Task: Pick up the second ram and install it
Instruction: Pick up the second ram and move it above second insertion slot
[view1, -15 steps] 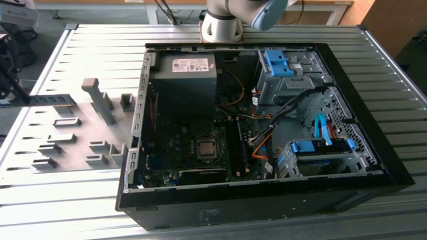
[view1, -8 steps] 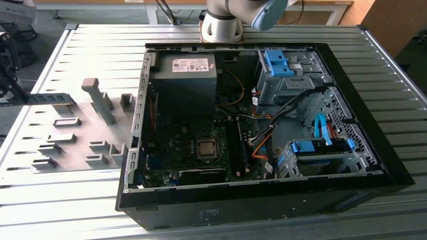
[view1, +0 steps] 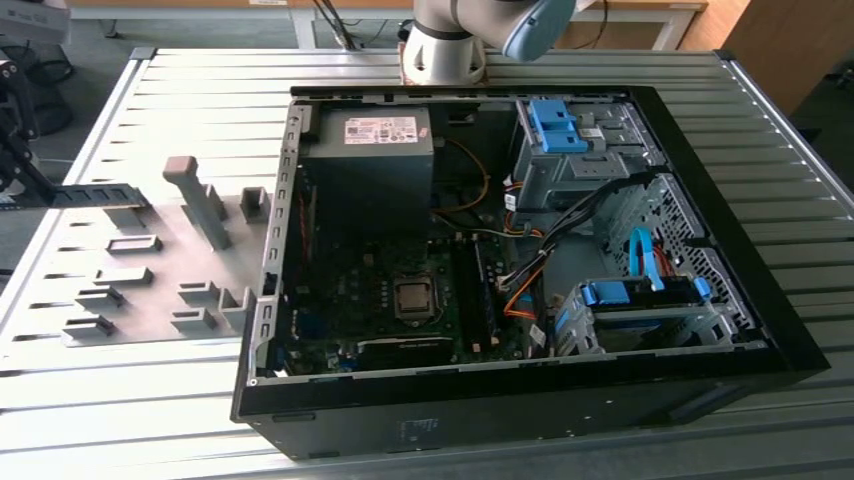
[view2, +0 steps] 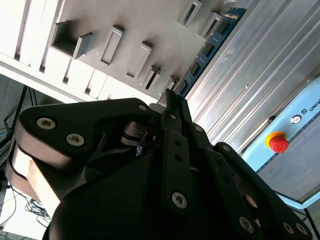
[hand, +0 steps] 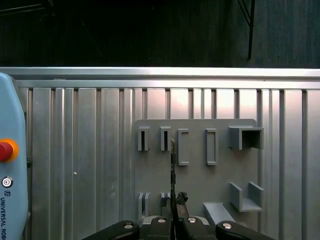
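Holding the second ram (hand: 173, 167) clenched in the hand (hand: 173, 202) over the grey holder plate (hand: 200, 185), pick-up likely done; calls for squaring it to a slot in the computer case (view1: 534, 410) beside that plate.

I see my gripper (hand: 173, 205) pinching the second ram (hand: 173, 160) edge-on. It hangs over the grey holder plate (hand: 220, 175).

Robotics lab bench, ribbed aluminium table (view1: 160, 420), opened computer case (view1: 534, 405), red emergency-stop button (view2: 278, 142)
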